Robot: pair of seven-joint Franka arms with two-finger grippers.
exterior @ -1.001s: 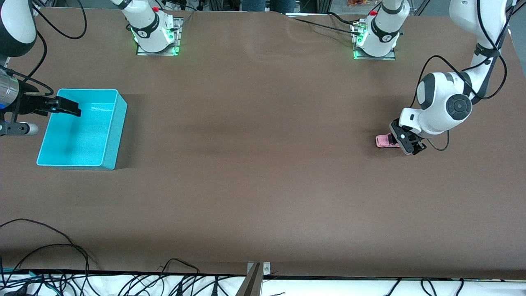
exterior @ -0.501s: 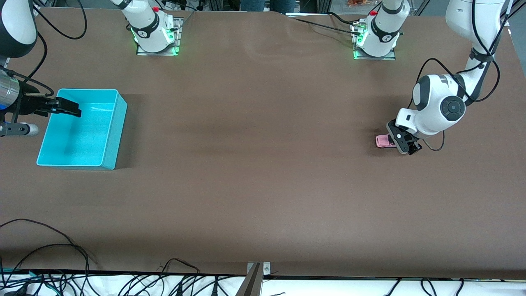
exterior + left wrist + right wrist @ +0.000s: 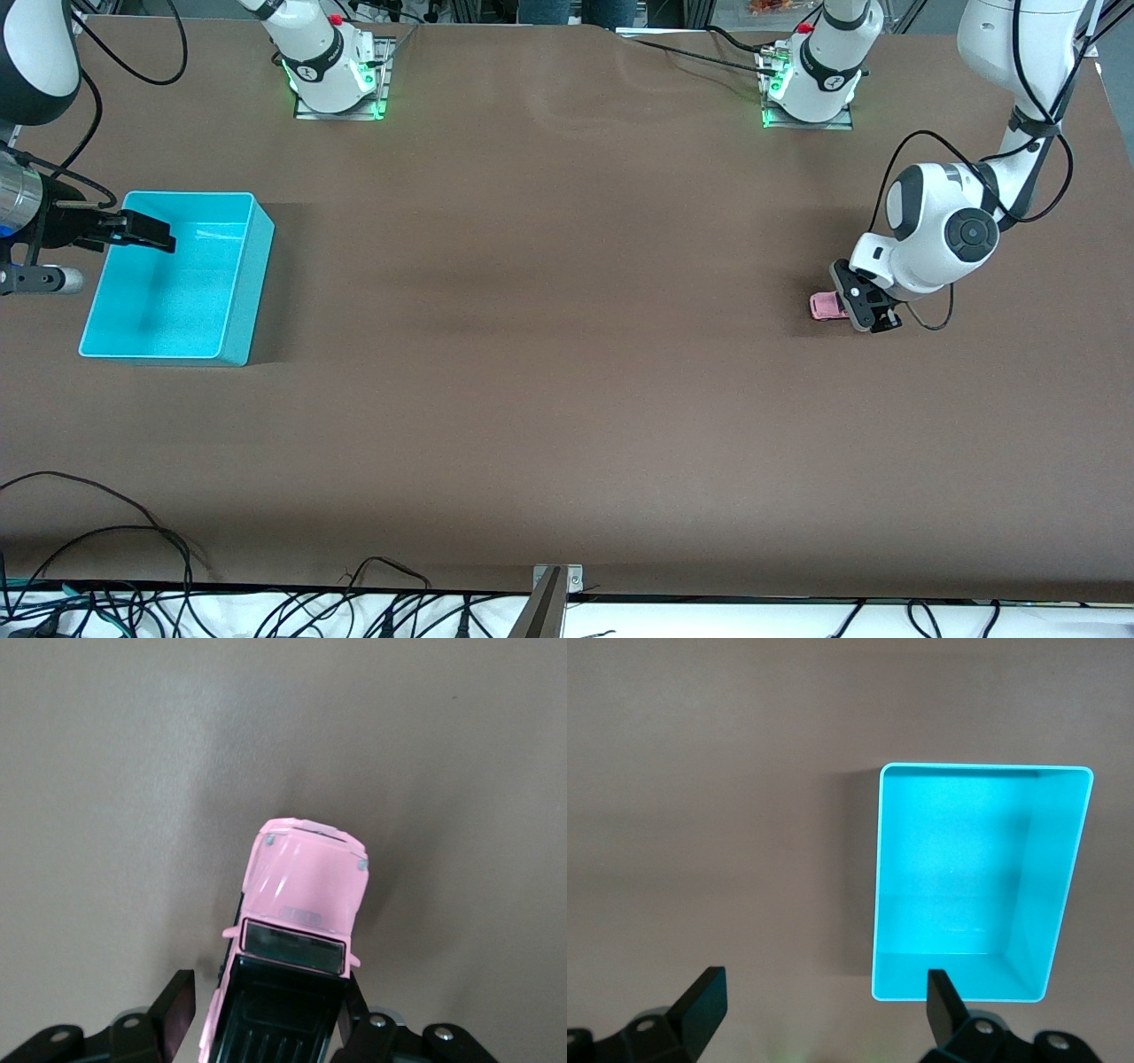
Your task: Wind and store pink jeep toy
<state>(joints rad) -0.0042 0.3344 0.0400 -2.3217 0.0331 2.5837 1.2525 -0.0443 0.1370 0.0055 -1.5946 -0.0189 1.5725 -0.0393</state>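
Desk [image 3: 567, 372] of plain brown, matte, fills nearly the whole front view, faintly rippled near the arm bases. Two base plates with green lights stand along its edge by the robots. Black cables [image 3: 133, 567] loop along the edge nearest the front camera, over a white strip, and a small metal bracket [image 3: 556, 580] sits at the middle of that edge. Little of the room shows past the desk.

The pink jeep toy [image 3: 828, 305] stands on its wheels on the desk toward the left arm's end. The left gripper [image 3: 864, 306] is down at the toy, its fingers [image 3: 177, 1014] flanking the black roof end; one finger sits against the body, the other shows a thin gap, so they are closing but not yet clamped on it. In the left wrist view the pink hood [image 3: 306, 881] points away from the gripper.

The turquoise bin [image 3: 252, 266] rests toward the right arm's end, nothing in it. The right gripper [image 3: 142, 230] waits over the bin's edge, fingers [image 3: 700, 1001] spread wide and holding nothing.
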